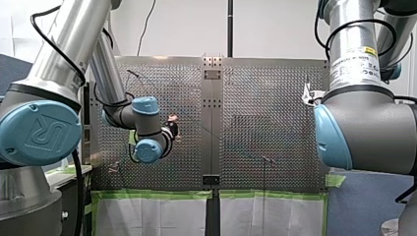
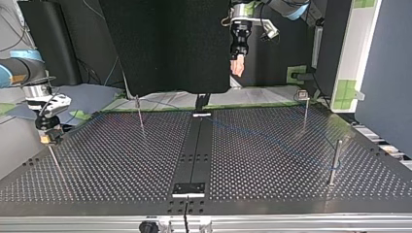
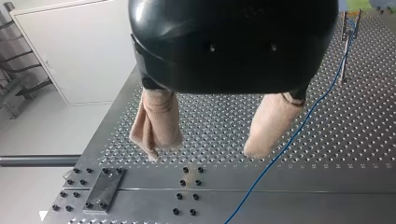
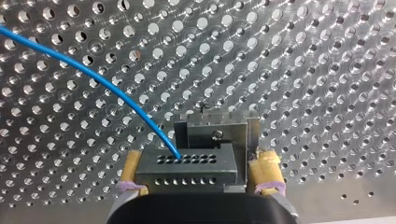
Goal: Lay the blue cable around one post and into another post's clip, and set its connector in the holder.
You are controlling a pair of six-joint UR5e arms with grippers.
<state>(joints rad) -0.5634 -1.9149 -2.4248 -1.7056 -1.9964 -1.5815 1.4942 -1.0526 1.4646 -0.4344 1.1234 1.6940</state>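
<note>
In the right wrist view the blue cable (image 4: pixel 102 84) runs into a dark grey connector (image 4: pixel 187 170), which lies between the yellow pads (image 4: pixel 267 169) of my right gripper (image 4: pixel 200 171). A gap shows beside one pad, so the gripper is open. A small metal holder (image 4: pixel 217 128) stands just ahead of the connector. My left gripper (image 3: pixel 203 151) hangs open above the table, its beige pads (image 3: pixel 156 123) empty, and the cable (image 3: pixel 299 130) passes under it towards a thin post (image 3: pixel 344 46). In the top view my left gripper (image 2: pixel 237 65) is high at the back and my right gripper (image 2: pixel 48 132) is low at the left.
Thin posts stand on the perforated table (image 2: pixel 272 160): one at back left (image 2: pixel 140 112), one at back right (image 2: pixel 305 108), one at the right (image 2: pixel 334 162). A black strip (image 2: pixel 197 150) runs down the table's middle. Green tape (image 1: pixel 157 194) lines the near edge in the front view.
</note>
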